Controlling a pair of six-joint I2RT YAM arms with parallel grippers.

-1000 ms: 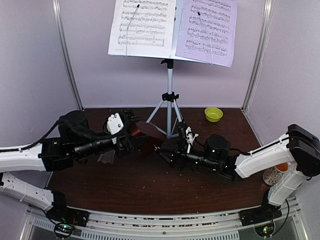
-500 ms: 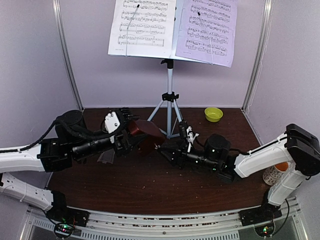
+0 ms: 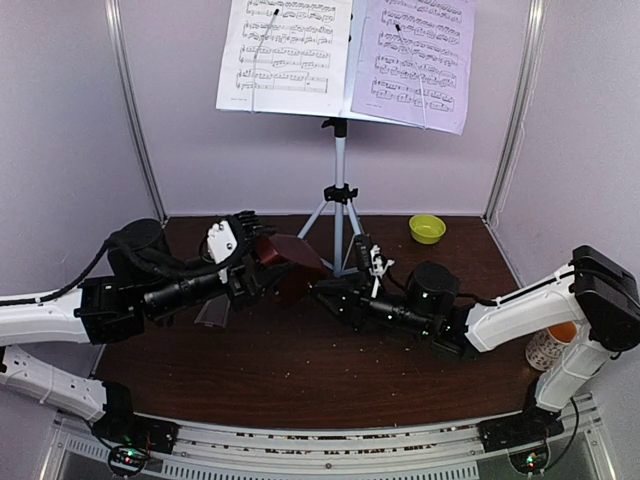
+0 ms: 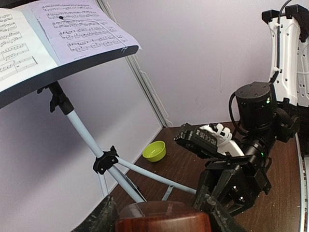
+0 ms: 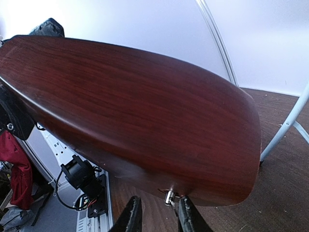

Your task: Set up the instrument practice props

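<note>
My left gripper is shut on the dark-red pyramid metronome and holds it tilted well above the table; its top shows between my fingers in the left wrist view. My right gripper is at the metronome's base, slightly open, with a small silver key between its fingertips, close to the right one. The metronome's wooden side fills the right wrist view. The music stand stands at the back with the white sheet and the lavender sheet on it.
A green bowl sits at the back right. A patterned cup stands at the right edge behind my right arm. A clear trapezoid cover lies under my left arm. The tripod legs spread just behind the metronome.
My left gripper has hardly moved the metronome. My right gripper has crept left and up toward the metronome's base.
</note>
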